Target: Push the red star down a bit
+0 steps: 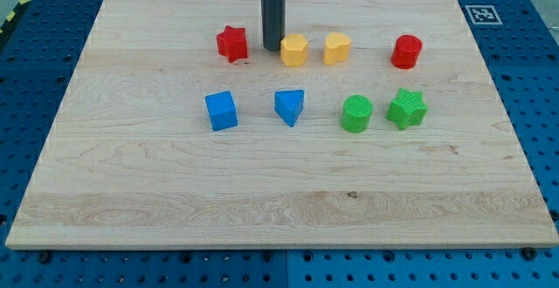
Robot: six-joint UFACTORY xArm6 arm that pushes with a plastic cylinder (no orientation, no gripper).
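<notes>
The red star (231, 44) is found in the upper row of blocks on the wooden worktop (262, 209), as the block furthest toward the view's left in that row. My tip (272, 49) is set down just beside the red star, on its right in the view and at about the same height, with a narrow strip of bare wood between them. On the tip's other side, very near or touching, a yellow hexagonal block (294, 51) is seen; contact cannot be settled from this view.

No claw is carried by this arm: only a straight dark rod is fitted, so nothing is gripped or held, and no opening can be reported.

Since the star is to be pushed toward the view's bottom, the tip is judged to be wrongly placed for the push: it lies to the side of the star, not above it. A position above the red star would be needed first.

Below the red star, well apart, a blue cube (221, 111) is seen.
</notes>
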